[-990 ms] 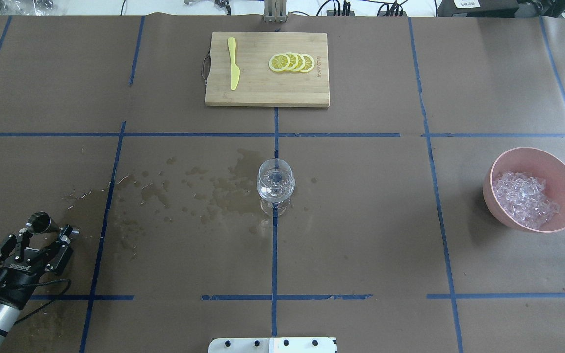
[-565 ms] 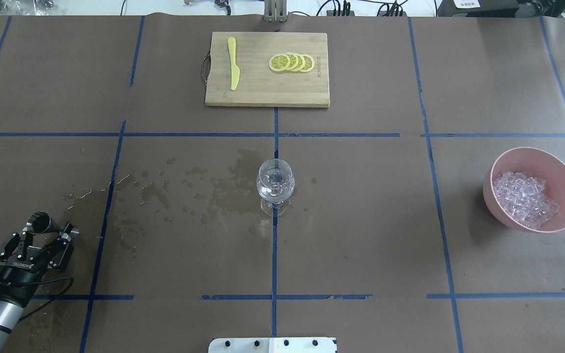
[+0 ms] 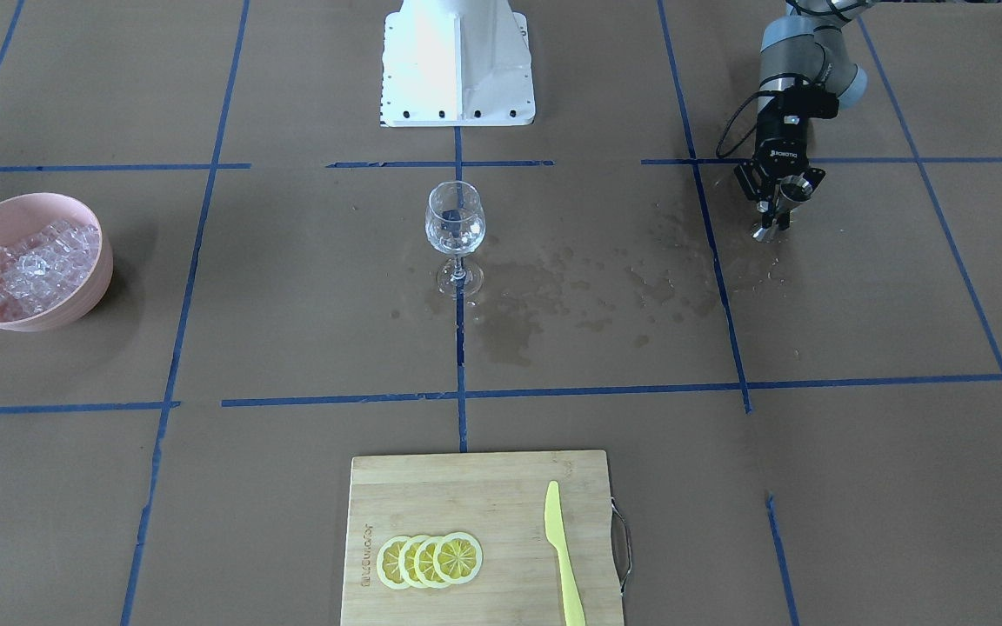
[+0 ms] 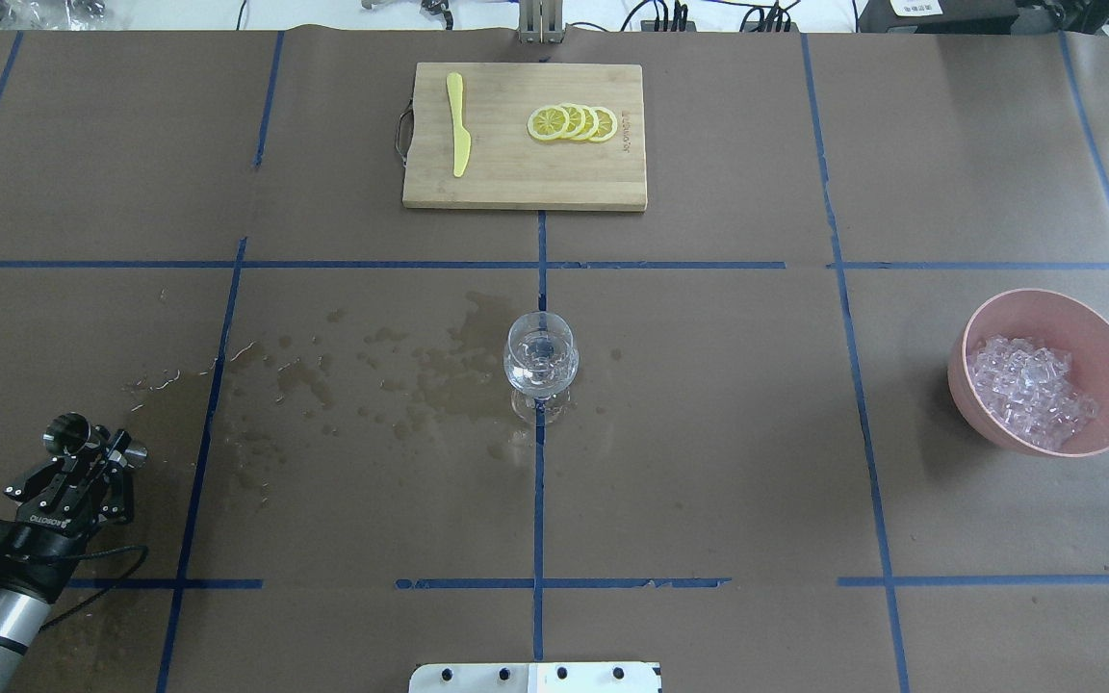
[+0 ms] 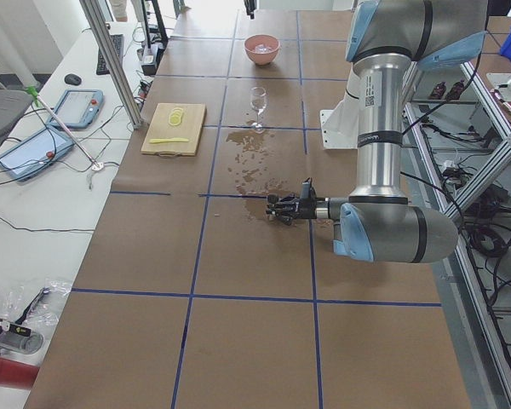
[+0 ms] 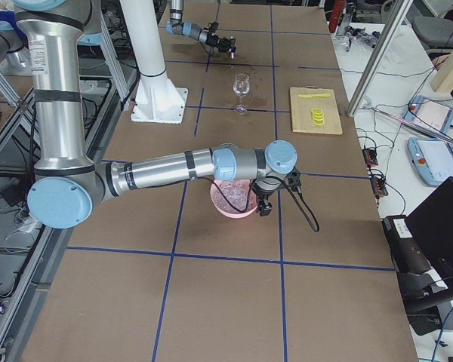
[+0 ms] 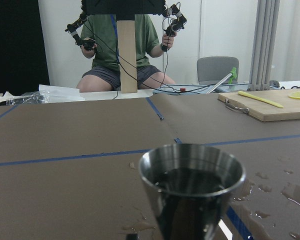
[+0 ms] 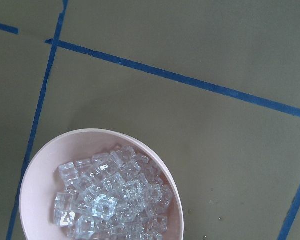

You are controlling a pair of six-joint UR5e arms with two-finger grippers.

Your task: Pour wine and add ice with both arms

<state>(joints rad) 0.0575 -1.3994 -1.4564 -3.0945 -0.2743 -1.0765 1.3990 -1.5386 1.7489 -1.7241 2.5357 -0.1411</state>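
A wine glass (image 4: 540, 361) with a little clear wine stands at the table's middle; it also shows in the front view (image 3: 455, 222). My left gripper (image 4: 85, 460) is shut on a steel jigger (image 4: 66, 434) low over the table's near left; the wrist view shows the jigger (image 7: 192, 185) upright. A pink bowl (image 4: 1045, 300) of ice (image 4: 1031, 385) sits at the right. My right gripper (image 6: 266, 205) hovers by the bowl (image 6: 230, 205); it is open. Its wrist view looks down on the ice (image 8: 110, 195).
A wooden cutting board (image 4: 526, 173) with lemon slices (image 4: 572, 123) and a yellow knife (image 4: 458, 125) lies at the far middle. Wet spill patches (image 4: 372, 375) spread left of the glass. The white pedestal base (image 3: 457, 61) stands at the near edge.
My left gripper has closed on the jigger and come down slightly. The glass and the bowl have not moved.
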